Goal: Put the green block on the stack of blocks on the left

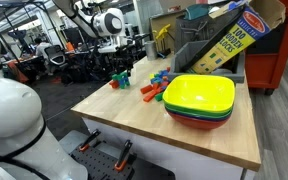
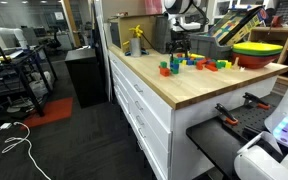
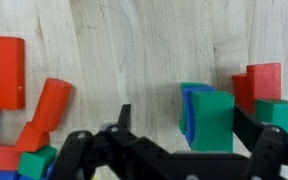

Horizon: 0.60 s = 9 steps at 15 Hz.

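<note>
In the wrist view, a green block stands on other blocks on the wooden table between the fingers of my open gripper, closer to the right finger. It rests on a blue block. A red block and another green piece sit just to its right; together they form the small stack of blocks. In both exterior views the gripper hovers just above this group and holds nothing.
A loose jumble of many-coloured blocks lies beside the group; its red pieces fill the left of the wrist view. Stacked bowls with a yellow-green one on top stand near the table edge. A yellow box stands behind.
</note>
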Motion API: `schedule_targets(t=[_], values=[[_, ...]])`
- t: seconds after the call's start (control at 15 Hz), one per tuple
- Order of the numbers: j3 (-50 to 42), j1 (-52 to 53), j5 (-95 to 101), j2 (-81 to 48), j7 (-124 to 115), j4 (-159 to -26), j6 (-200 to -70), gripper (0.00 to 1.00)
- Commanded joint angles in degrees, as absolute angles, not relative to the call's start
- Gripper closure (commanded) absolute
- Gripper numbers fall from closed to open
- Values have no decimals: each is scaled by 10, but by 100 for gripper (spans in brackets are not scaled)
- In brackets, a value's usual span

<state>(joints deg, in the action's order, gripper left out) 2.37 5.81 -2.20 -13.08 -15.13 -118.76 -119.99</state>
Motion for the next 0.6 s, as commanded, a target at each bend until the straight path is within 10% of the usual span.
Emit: schedule_targets(t=[0.0, 0.53], values=[[21, 58, -12, -118, -165, -1202, -1207, 0], [26, 54, -38, -116, -147, -1196, -1203, 0]])
